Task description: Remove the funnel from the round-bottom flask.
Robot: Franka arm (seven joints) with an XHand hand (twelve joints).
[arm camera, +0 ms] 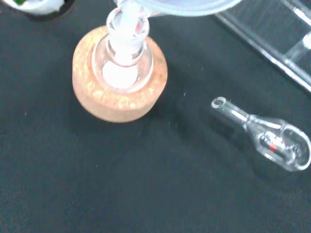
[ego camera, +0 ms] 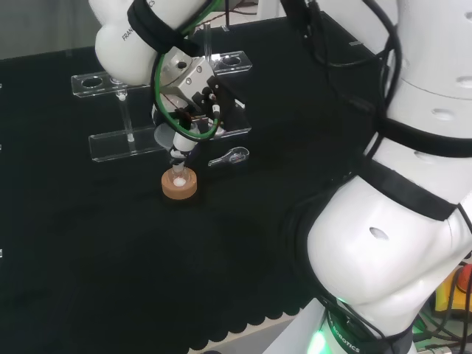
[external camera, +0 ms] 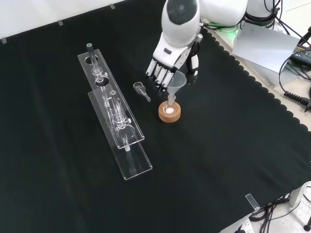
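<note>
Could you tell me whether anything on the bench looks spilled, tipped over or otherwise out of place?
Nothing stands out. The funnel sits upright in the flask on its cork ring, and nothing is spilled. A small glass piece lies loose on the cloth nearby.

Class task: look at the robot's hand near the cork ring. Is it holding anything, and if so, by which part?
It cannot be told for sure. The black and white hand is right at the clear plastic funnel's cone, above the small round-bottom glass flask, but no curled grip is visible.

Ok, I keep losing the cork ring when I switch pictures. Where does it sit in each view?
Head view: cork ring left of centre, under the hand.
Front view: cork ring right of centre, below the funnel.
Wrist view: cork ring under the flask.
Shared landmark: small glass scoop beside it.
</note>
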